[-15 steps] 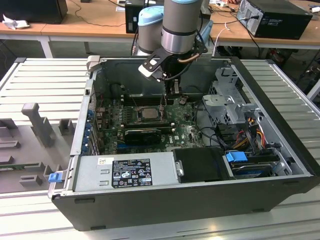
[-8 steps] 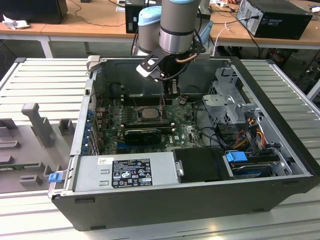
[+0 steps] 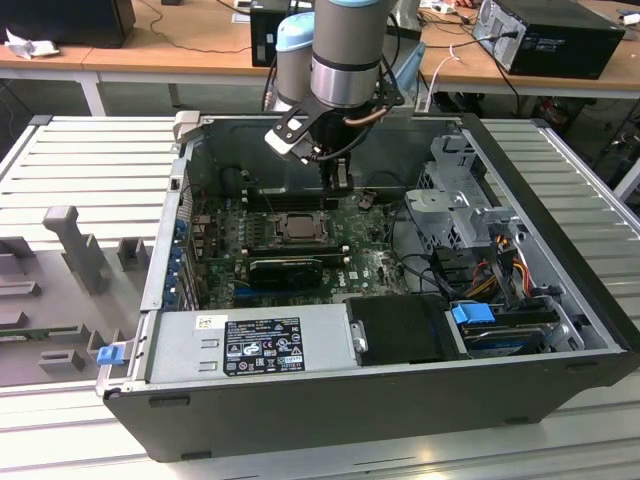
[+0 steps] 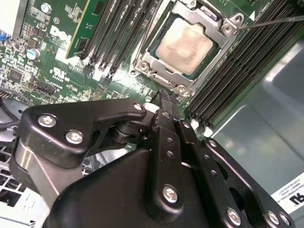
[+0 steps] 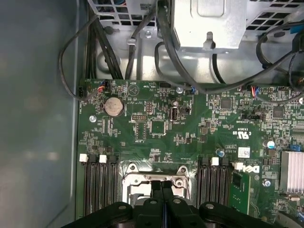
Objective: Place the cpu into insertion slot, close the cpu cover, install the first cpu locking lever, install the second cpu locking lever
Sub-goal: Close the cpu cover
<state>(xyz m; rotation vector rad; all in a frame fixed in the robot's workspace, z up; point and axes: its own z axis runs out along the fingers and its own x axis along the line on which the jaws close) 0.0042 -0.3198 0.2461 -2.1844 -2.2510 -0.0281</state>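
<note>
**Jaws:** on the arm, shut tip to tip, holding nothing; fingertips poised over the green board inside the open computer case.
**Cpu**: seated flat in the insertion slot, just beyond and below the jaw tips, untouched.
**Cpu cover**: lying down around the chip, pale top showing through its window.
**Lever rod**: thin wire at the cover's far corner; whether latched, cannot tell.
**Memory slots**: flanking the slot on both sides of the jaws.
</note>
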